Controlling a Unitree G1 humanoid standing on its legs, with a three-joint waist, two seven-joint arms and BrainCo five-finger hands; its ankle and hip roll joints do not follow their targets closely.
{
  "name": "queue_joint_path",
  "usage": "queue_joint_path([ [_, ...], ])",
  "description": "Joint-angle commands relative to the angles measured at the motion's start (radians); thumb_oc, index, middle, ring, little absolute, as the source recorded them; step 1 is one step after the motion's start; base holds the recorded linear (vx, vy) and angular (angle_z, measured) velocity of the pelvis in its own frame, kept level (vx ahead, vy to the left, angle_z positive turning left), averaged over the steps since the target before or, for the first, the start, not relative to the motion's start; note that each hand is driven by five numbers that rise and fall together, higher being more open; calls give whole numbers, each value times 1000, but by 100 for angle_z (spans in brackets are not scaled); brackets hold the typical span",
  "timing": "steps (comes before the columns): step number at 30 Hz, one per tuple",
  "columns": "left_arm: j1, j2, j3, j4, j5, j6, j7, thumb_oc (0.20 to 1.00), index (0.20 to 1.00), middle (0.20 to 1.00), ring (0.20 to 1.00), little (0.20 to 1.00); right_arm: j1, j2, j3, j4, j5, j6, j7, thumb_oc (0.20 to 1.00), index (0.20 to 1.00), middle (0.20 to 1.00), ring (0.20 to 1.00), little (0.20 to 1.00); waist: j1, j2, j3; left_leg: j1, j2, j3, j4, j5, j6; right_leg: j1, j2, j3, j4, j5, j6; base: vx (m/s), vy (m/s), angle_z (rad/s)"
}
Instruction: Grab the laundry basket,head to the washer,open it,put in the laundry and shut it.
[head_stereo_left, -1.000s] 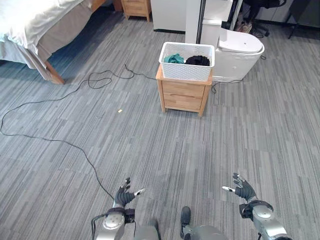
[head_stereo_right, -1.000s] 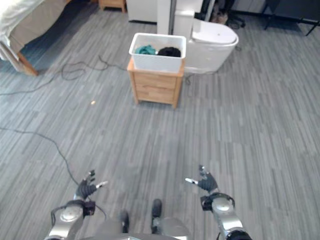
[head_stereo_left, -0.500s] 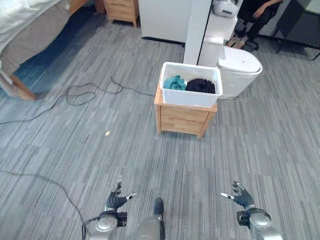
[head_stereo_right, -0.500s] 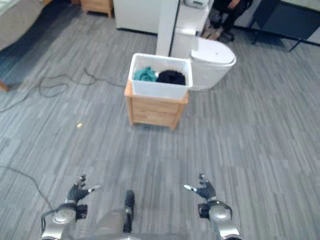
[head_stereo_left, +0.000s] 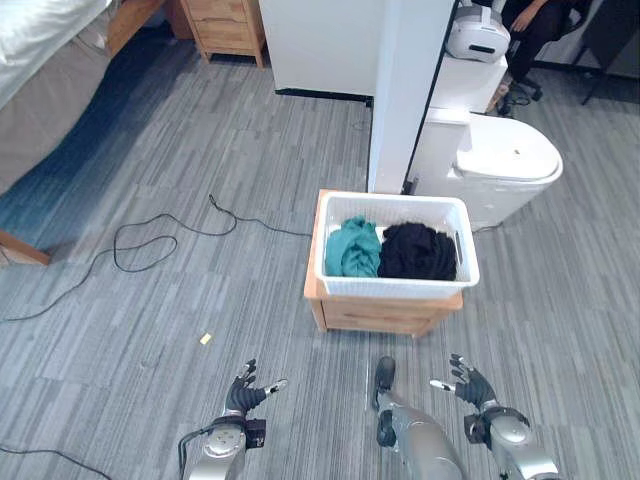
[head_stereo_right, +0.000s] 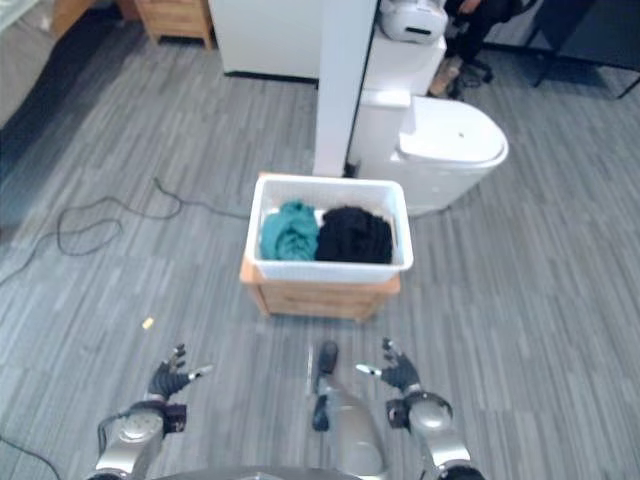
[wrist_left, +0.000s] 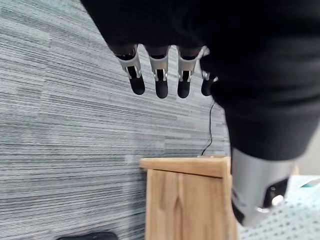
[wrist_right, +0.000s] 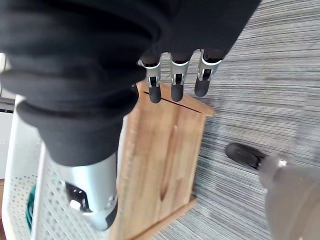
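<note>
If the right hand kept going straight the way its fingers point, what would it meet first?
Probably the wooden nightstand under the white laundry basket: the open right hand points at its front, though depth is hard to judge.

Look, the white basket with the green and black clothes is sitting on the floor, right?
Not quite: the white basket with the green clothes and black clothes sits on a small wooden cabinet, not on the floor. The left eye view shows it.
</note>
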Motion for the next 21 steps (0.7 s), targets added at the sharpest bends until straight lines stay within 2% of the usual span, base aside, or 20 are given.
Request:
queue_joint_path([
  [1,21,67,-3,-50,7,-34,-2,1000,1000,1000,1000,1000,-13,-42,-14,-64,29,-52,-12,1000,1000,1000,1000,1000,-2,-60,-39,-161,81,-14,-120,-74,68,151,-49,9,-112,-121,207,235,-139,15],
  [3,7,56,-9,-35,4,-33,8,1000,1000,1000,1000,1000,-22,-62,-22,-68,33,-54,-26,1000,1000,1000,1000,1000,1,-73,-45,-212,65,-26,-179,-106,85,187,-46,23,-136,-142,209,164,-57,-34],
  [5,7,55,-5,-31,2,-37,24,1000,1000,1000,1000,1000,-22,-72,-37,-80,33,-59,-41,1000,1000,1000,1000,1000,13,-68,-37,-246,34,-40,-264,-78,87,204,-39,39,-139,-150,215,45,39,-51],
  [6,17,55,-1,-33,-2,-43,23,1000,1000,1000,1000,1000,-32,-83,-42,-69,26,-60,-42,1000,1000,1000,1000,1000,18,-64,-36,-236,32,-41,-294,-70,77,212,-36,47,-139,-154,215,26,65,-71],
  [9,35,49,20,-22,8,-36,25,1000,1000,1000,1000,1000,-24,-95,-69,-85,10,-64,-57,1000,1000,1000,1000,1000,17,-46,-58,-178,28,-41,-387,-63,97,207,-23,69,-139,-148,223,24,100,-108],
  [15,45,56,33,-18,20,-36,29,1000,1000,1000,1000,1000,-52,-98,-70,-99,-8,-61,-63,1000,1000,1000,1000,1000,21,-48,-67,-130,13,-9,-424,-65,125,197,-33,104,-139,-121,236,-12,66,-33],
  [21,46,64,28,-71,21,-34,39,1000,1000,1000,1000,1000,-97,-106,-47,-105,-34,-53,-65,1000,1000,1000,1000,1000,34,-54,-64,-112,-11,-10,-427,-82,149,185,-42,115,-139,-95,250,-16,21,5],
])
